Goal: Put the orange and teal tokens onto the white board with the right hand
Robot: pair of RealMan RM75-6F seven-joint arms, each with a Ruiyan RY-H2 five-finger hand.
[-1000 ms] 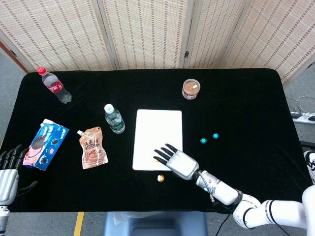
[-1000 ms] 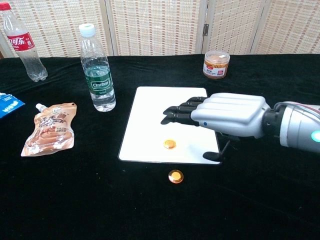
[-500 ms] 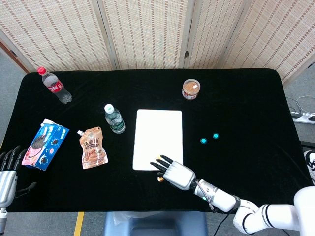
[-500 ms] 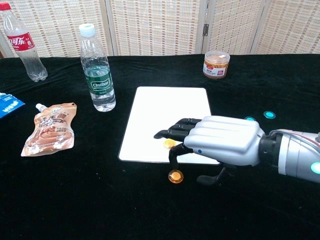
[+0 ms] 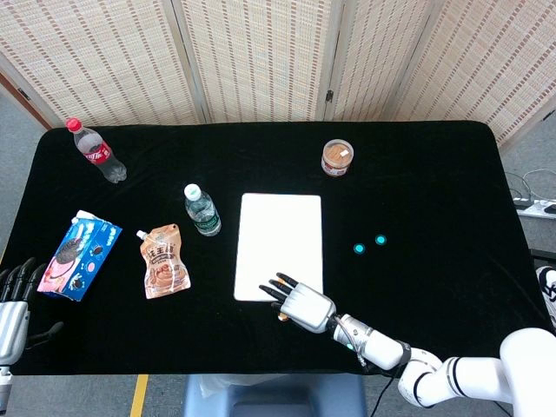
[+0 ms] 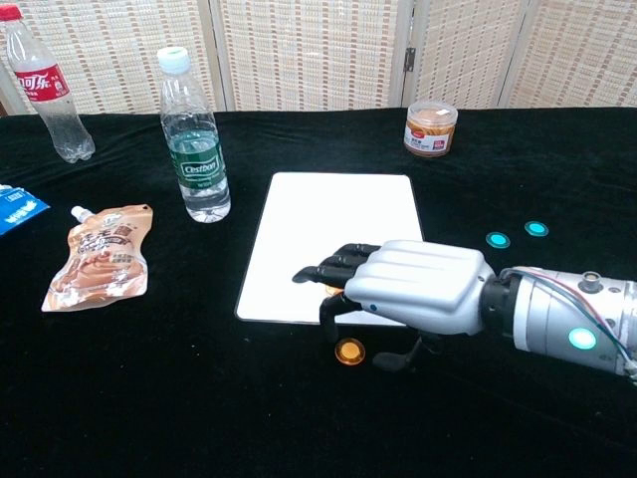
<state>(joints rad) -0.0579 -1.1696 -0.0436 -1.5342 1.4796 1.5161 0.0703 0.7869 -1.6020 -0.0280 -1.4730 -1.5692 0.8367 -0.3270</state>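
The white board (image 5: 278, 234) (image 6: 338, 214) lies mid-table. One orange token (image 6: 349, 352) (image 5: 282, 316) sits on the black cloth just in front of the board's near edge. A second orange token (image 6: 334, 290) on the board shows only as a sliver under my fingers. Two teal tokens (image 5: 359, 248) (image 5: 380, 239) (image 6: 498, 240) (image 6: 536, 229) lie to the right of the board. My right hand (image 5: 301, 304) (image 6: 413, 289) hovers palm down over the board's near edge, fingers spread and bent toward the cloth token, holding nothing. My left hand (image 5: 10, 300) rests open at the table's left front corner.
A water bottle (image 6: 195, 149) and a brown pouch (image 6: 100, 254) stand left of the board. A cola bottle (image 5: 95, 149) is at the back left and a blue cookie box (image 5: 80, 254) near the left edge. A small jar (image 6: 431, 127) sits behind the board.
My right hand has drawn back toward the table's front and to the left, lowering over the board's near edge. It now covers the token on the board, and the teal tokens are uncovered.
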